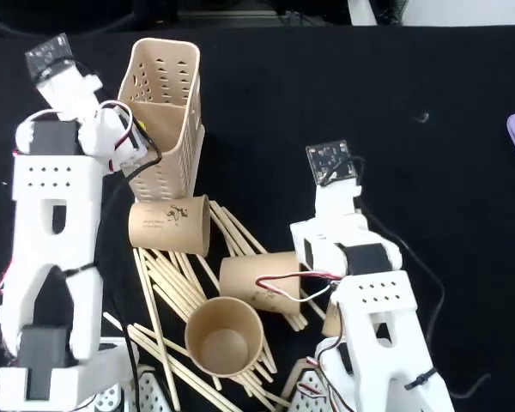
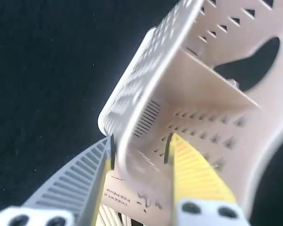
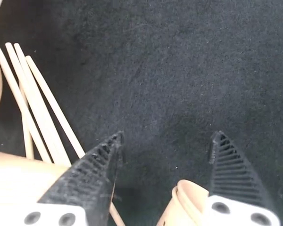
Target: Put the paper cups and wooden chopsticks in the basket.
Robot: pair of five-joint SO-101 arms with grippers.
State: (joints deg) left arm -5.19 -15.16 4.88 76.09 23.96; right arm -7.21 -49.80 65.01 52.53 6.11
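Close the left gripper (image 2: 140, 141) firmly on the basket's wall, then straighten the basket; keep the right gripper (image 3: 168, 137) still, open, where it is.

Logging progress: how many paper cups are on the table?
4 brown paper cups: one beside the beige plastic basket, one lying on the wooden chopsticks, one mouth-up nearby, one partly hidden under right arm.

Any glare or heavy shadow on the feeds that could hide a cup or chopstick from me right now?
High view: even light, no glare; paper cups and chopsticks stand out against the black cloth. Left wrist view: the basket is washed bright along its outer rim, shaded inside. Right wrist view: even light, though one paper cup looks washed pale.
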